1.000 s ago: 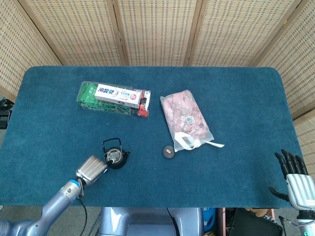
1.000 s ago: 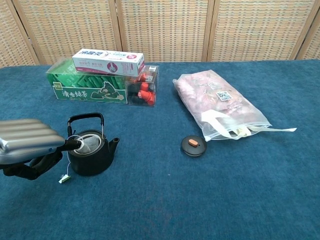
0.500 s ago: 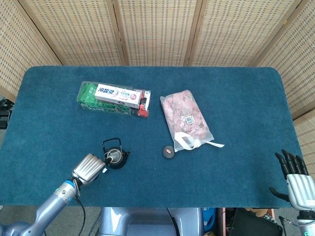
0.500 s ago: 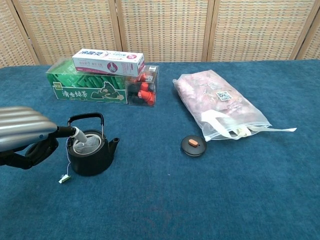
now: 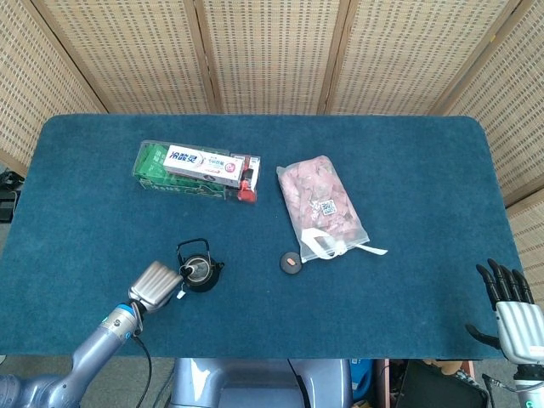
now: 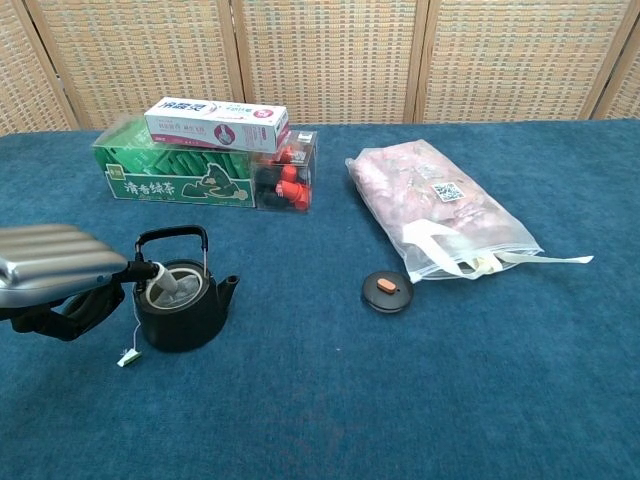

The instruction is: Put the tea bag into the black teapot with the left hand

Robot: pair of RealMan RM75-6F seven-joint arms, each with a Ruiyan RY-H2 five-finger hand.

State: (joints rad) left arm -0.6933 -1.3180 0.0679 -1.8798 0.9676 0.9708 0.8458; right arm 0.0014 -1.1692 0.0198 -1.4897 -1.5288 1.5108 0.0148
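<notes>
Beside teapot [image 6: 182, 310]: left robot hand [image 6: 55, 275], fingertips pinched

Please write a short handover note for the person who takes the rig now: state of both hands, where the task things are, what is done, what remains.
Left hand: beside the black teapot, fingers at its rim; whether it grips anything cannot be told.
Right hand: open, idle at the table's near right edge.
Tea bag: inside the open teapot; its string and tag hang outside onto the cloth.
Lid: lies apart, to the right.
Done: bag is in the pot.
Left: draw the left hand clear.
</notes>
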